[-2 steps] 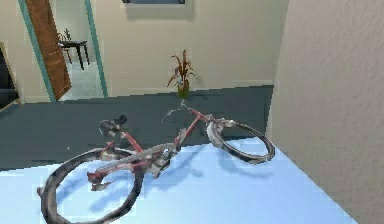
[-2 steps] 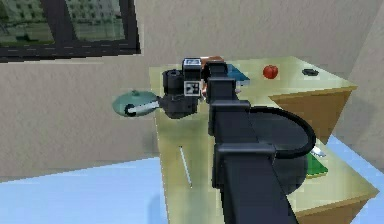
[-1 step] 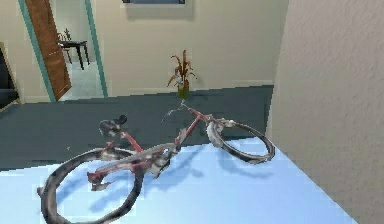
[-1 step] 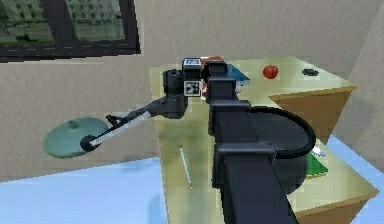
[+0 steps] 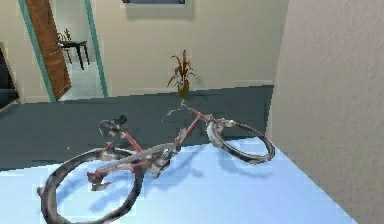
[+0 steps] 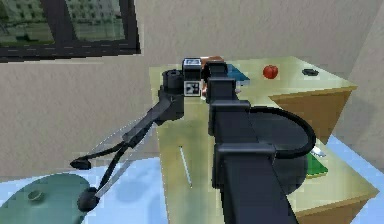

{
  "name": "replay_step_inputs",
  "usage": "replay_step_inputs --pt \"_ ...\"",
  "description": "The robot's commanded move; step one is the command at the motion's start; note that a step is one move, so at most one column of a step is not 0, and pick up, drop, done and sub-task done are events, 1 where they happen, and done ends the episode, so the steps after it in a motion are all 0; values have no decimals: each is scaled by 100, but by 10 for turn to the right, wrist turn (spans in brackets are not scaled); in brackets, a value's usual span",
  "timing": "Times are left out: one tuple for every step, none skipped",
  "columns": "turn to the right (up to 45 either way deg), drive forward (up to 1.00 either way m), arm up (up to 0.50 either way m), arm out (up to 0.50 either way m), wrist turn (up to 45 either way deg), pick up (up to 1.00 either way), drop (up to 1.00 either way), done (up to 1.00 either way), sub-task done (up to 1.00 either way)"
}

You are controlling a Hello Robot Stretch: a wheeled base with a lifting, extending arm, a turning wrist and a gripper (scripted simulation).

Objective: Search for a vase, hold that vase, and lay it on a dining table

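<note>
Hanging near a flat grey disc (image 6: 45, 196), thin-fingered pincer (image 6: 86, 178); its hold cannot be told

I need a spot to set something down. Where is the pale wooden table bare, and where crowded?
The pale wooden table is bare along its near edge, in front of the small red round thing and small dark item. The arm's dark bar and a blue flat thing crowd its left.
</note>
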Motion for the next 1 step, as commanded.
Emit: replay_step_inputs --pt "0 0 0 0 -60 0 0 0 0"
